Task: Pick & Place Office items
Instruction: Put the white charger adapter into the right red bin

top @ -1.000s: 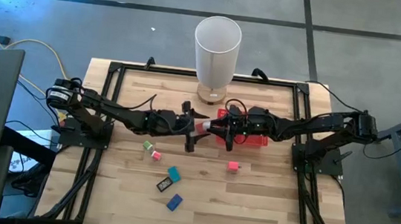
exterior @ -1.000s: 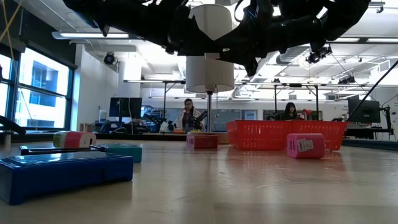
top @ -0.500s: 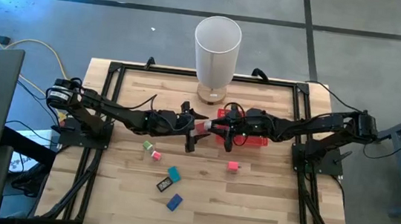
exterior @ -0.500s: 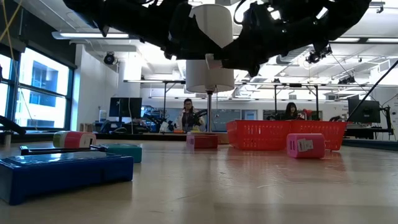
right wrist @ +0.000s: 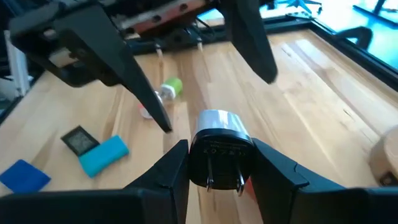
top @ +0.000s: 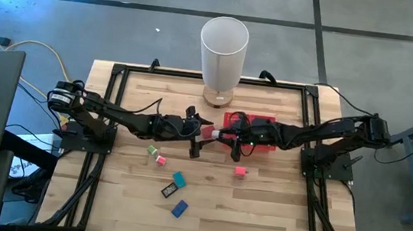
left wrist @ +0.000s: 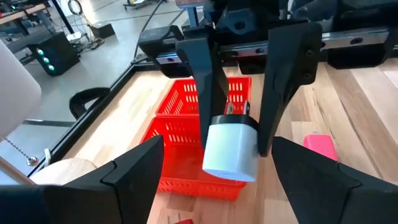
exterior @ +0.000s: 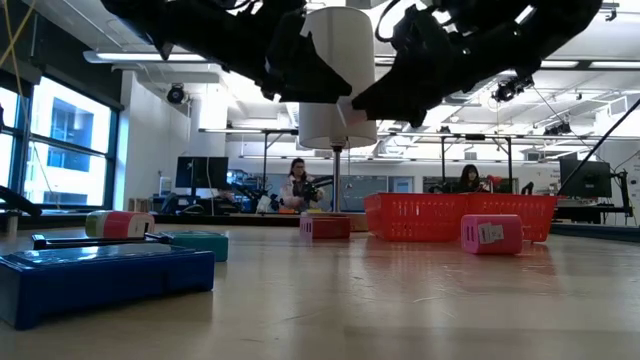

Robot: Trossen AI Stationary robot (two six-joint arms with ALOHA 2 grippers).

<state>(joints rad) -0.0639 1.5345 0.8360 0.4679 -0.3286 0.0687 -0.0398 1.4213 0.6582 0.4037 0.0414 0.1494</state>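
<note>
The right hand (right wrist: 214,163) pinches a small white-and-black two-pronged plug adapter (right wrist: 217,148); the left hand (left wrist: 214,171) gapes around it. Rigid, light, smooth-sided: best gripped across its flat flanks.

White plug adapter (left wrist: 230,151) w/ black face; red mesh tray (top: 265,124); pink block (top: 240,171); teal (top: 178,179), blue (top: 180,209) & black (top: 168,191) pieces; pale wood-grain desk (top: 258,205); white cylinder (top: 222,54); 2 dark arms.

Overhead, table-level and left wrist cameras share the red tray (top: 265,126).
</note>
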